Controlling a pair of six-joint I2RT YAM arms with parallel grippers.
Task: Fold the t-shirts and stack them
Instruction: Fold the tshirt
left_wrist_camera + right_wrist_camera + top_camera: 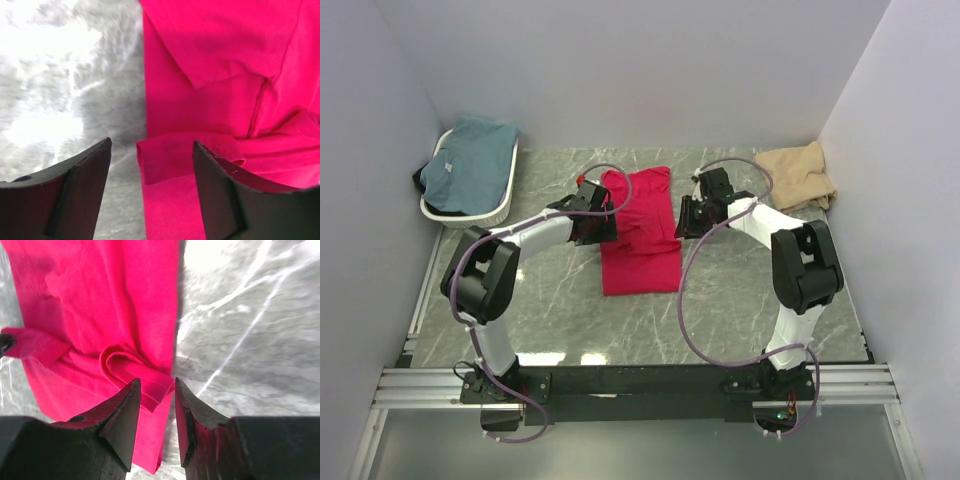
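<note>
The crimson red t-shirt (638, 235) lies folded into a long strip in the middle of the table. My left gripper (601, 228) is at its left edge. In the left wrist view that gripper (152, 150) stands wide open over a folded red corner (165, 160), with the fingers clear of the cloth. My right gripper (682, 217) is at the shirt's right edge. In the right wrist view it (157, 386) is open, and a loose red hem fold (145, 380) lies between its tips. The tan beige t-shirt (798, 176) sits folded at the back right. The teal blue t-shirt (470, 163) lies in the basket.
A white oval basket (500, 206) stands at the back left against the wall. White walls close in the back and both sides. The grey marble table top (740, 290) shows around the red shirt. A cable (692, 300) loops from the right arm over the table.
</note>
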